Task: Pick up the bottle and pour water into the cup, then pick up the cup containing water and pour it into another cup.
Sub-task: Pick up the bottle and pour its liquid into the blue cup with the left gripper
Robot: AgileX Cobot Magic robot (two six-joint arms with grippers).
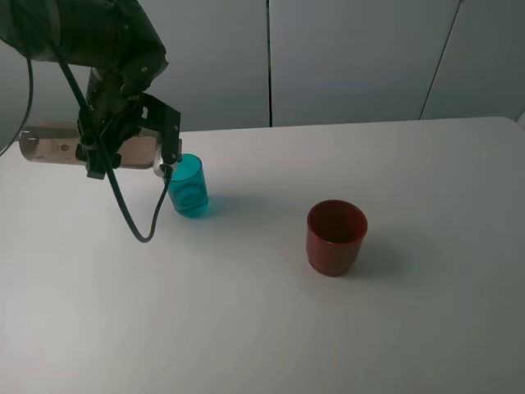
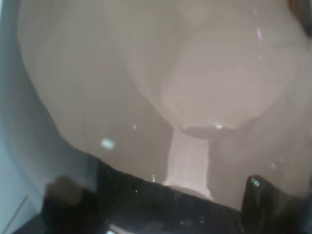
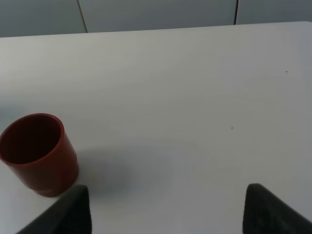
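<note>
Pouring stage, it seems — left hand (image 1: 125, 141) grips the tipped bottle (image 1: 49, 144), teal tumbler (image 1: 189, 189) just beyond it; second pour pending — right hand (image 3: 168, 214) wide, empty.

There is one bottle (image 1: 49, 145), smoky and clear. There are two cups: one teal cup (image 1: 189, 186) and one red-brown cup (image 1: 335, 236). There is one white table (image 1: 262, 336). One black robot arm (image 1: 90, 33) shows in the high view, with one dark cable (image 1: 135, 234) looping below it.
</note>
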